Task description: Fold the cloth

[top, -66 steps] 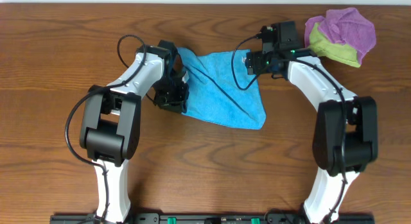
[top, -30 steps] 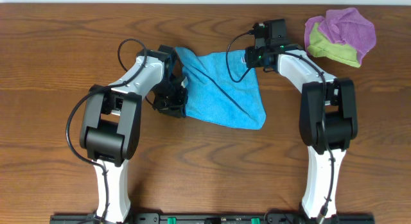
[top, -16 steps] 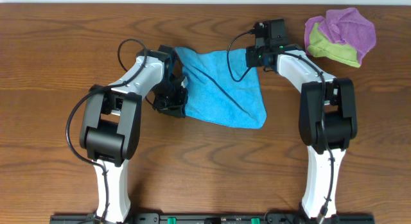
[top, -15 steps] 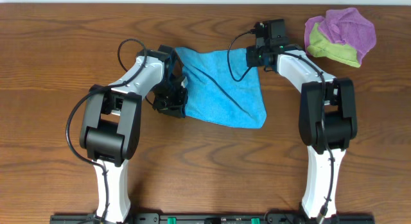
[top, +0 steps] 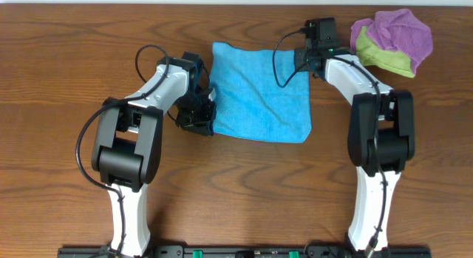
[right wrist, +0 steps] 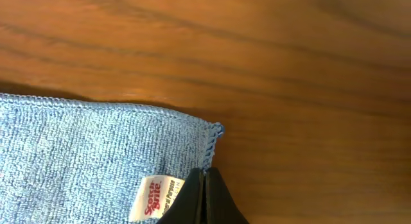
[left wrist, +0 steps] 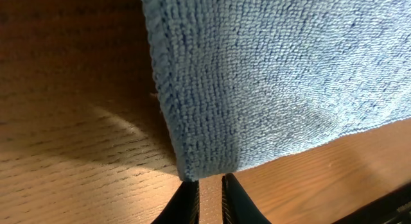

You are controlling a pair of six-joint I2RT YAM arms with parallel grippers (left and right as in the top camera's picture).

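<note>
1. Grip comes first. Your left tool [left wrist: 207,195] sits at the 7 o'clock corner of the cloth [top: 259,92]. Its fingers are nearly together, with only a sliver between them. The corner runs into the tips and rides a little above the table [top: 74,51], casting a shadow, so I judge it clamped on that corner. The bite looks small, so move this arm slowly.
2. The cloth lies opened out and roughly square at 12 o'clock from the table's middle, between your two arms. It looks nearly flat, with faint creases across its middle. I judge the step in hand to be the smoothing-out ahead of the first fold, so get it flat before you double it.
3. Your right tool [right wrist: 205,189] is at the cloth's 1 o'clock corner. Its fingers are pressed together on the hem just beside the corner, close to the white label [right wrist: 153,197]. It appears clamped on the cloth, though only on a thin edge.
4. You hold opposite corners. Draw them gently apart, toward 7 and 1 o'clock, only until the creases go. A harder pull could slip the hem out of either pinch. A straight fold wants two corners of one edge, so think about re-gripping one side. Otherwise, carry one corner across onto the other for a diagonal fold.
5. The purple cloth [top: 403,29] and the yellow-green cloth [top: 380,58] sit bunched at 3 o'clock from your right tool, near but apart from it. Steer that arm clear of them.
</note>
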